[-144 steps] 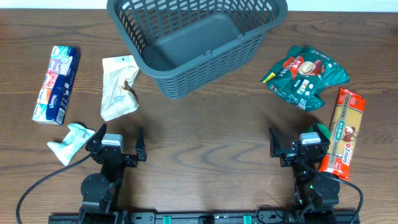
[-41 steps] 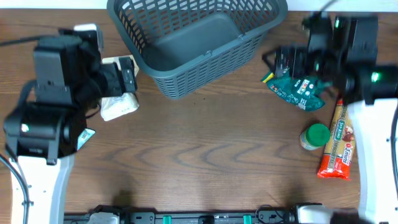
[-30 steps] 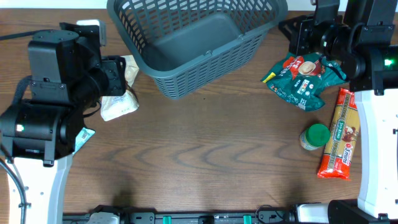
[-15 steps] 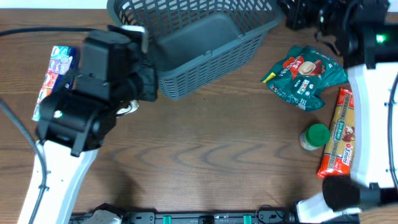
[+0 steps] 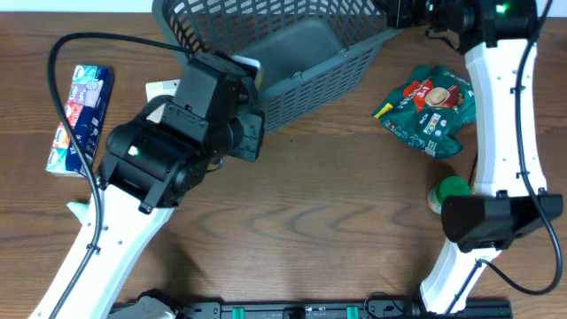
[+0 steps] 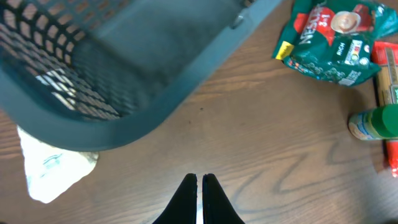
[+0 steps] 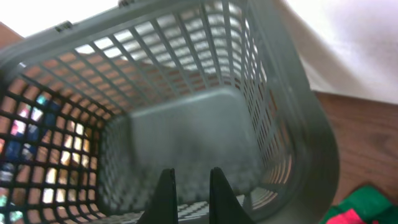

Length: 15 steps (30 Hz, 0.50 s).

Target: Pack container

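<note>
The container [image 5: 330, 83], a dark grey lattice basket, stands at the table's far middle with nothing in it. My left arm hangs over its front left corner and hides the left gripper from overhead. In the left wrist view the left gripper [image 6: 199, 179] is shut and holds nothing, above bare wood just in front of the container's rim [image 6: 155, 93]. My right gripper [image 5: 402, 12] is at the container's far right corner. In the right wrist view it [image 7: 191, 177] looks down into the basket [image 7: 311, 124], shut but for a narrow slit, with nothing gripped.
A green coffee packet [image 5: 436, 108] and a green-lidded jar [image 5: 450, 189] lie right of the basket, and a red pasta packet [image 6: 390, 74] beside them. Left of it are a white pouch [image 6: 53, 171], a blue packet [image 5: 80, 120] and a small mint packet [image 5: 78, 211].
The left arm has swung right, over the basket's front left corner, and its gripper has shut. The right arm has reached further back to the basket's far right corner.
</note>
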### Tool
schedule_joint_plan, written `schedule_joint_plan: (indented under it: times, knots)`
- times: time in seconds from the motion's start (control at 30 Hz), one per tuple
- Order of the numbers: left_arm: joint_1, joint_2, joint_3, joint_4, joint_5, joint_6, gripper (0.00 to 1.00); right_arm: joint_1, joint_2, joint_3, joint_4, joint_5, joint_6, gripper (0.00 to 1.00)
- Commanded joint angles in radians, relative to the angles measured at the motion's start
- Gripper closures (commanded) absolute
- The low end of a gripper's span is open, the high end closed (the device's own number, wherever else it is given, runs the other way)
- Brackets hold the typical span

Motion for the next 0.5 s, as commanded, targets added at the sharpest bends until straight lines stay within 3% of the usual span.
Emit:
schedule_joint_plan:
  times: [0.0,0.47]
  knots:
    - [-0.014,0.032,0.027,-0.004,-0.003,-0.017,0.94,0.022,0.031,0.026,-0.018,0.033,-0.056,0.99]
    - [-0.015,0.159,0.027,0.000,0.022,-0.016,0.94,0.042,0.063,0.023,-0.065,0.089,-0.098,0.99]
